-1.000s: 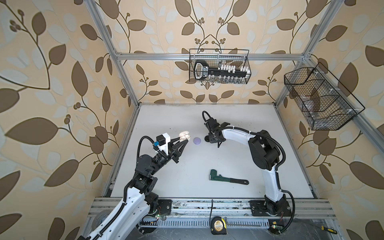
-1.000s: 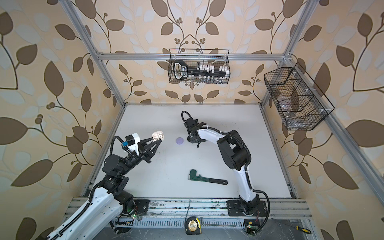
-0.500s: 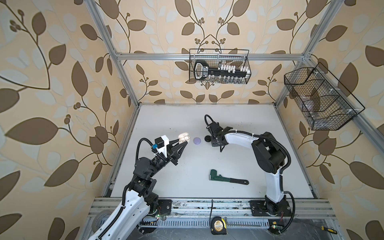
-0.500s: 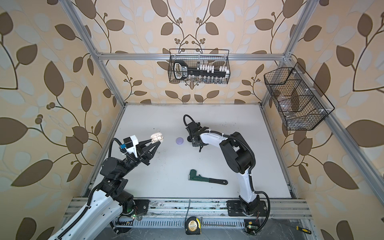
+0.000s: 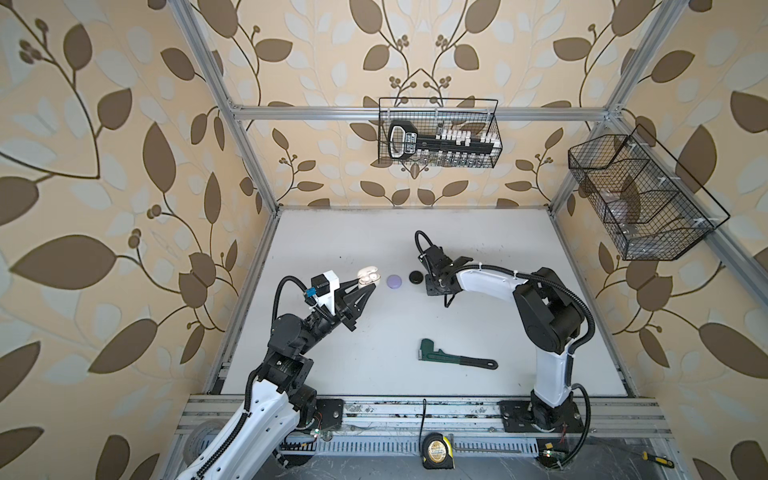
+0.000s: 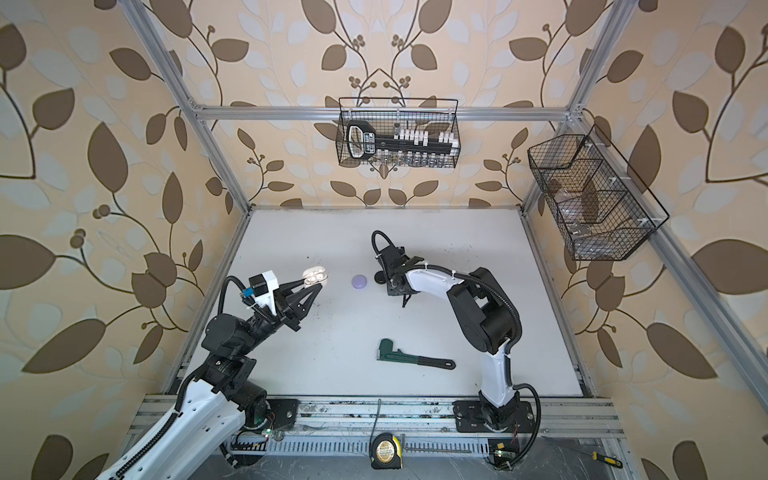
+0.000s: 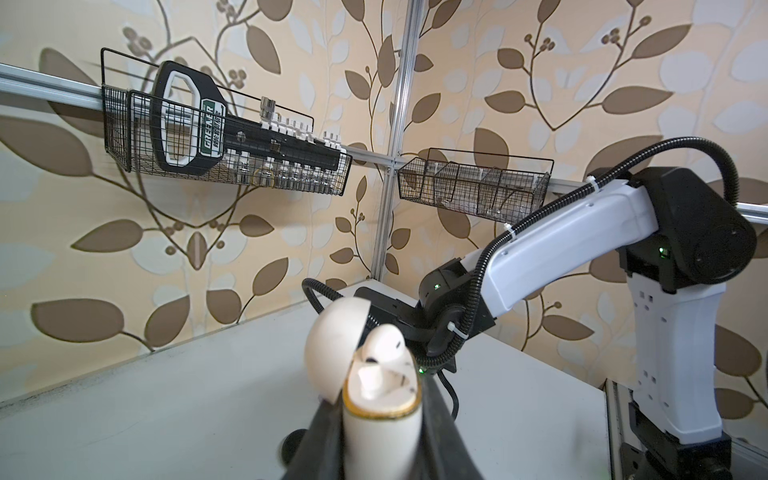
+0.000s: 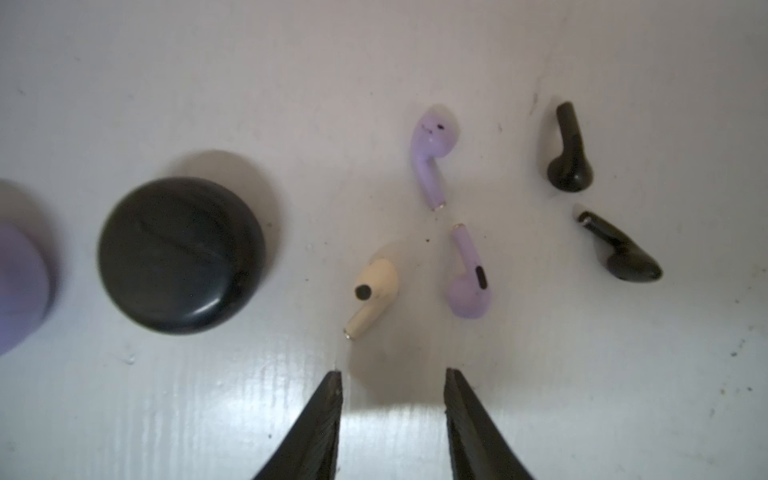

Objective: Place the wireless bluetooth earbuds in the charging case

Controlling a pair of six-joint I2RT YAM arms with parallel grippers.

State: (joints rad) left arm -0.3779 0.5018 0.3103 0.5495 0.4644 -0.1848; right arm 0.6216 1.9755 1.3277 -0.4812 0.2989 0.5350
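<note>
Earbuds (image 8: pixel 430 153), tiny stemmed plastic, five loose on white tabletop (image 8: pixel 208 83) below spread right gripper (image 8: pixel 392 384), likely aimed at cream one (image 8: pixel 372 297); left gripper (image 5: pixel 365 286) pinches open white round case (image 7: pixel 380 440), lid up, ready to receive.

The black case (image 8: pixel 181 255) is smooth, glossy plastic catching highlights along its edge, as are the black earbuds (image 8: pixel 567 158), while the lavender earbuds (image 8: pixel 432 143) and the cream earbud (image 8: pixel 372 297) look like satin plastic with tiny bright metal tips on their stems. The white charging case (image 7: pixel 380 440) is smooth, softly shiny plastic with a thin gold-coloured metallic rim at its mouth. The tabletop (image 8: pixel 166 83) is white and faintly glossy, flecked with dark specks and scuffs, and the fingers (image 8: pixel 316 428) of the right hand (image 8: pixel 392 376) are matt black with a fine ribbed grain.
</note>
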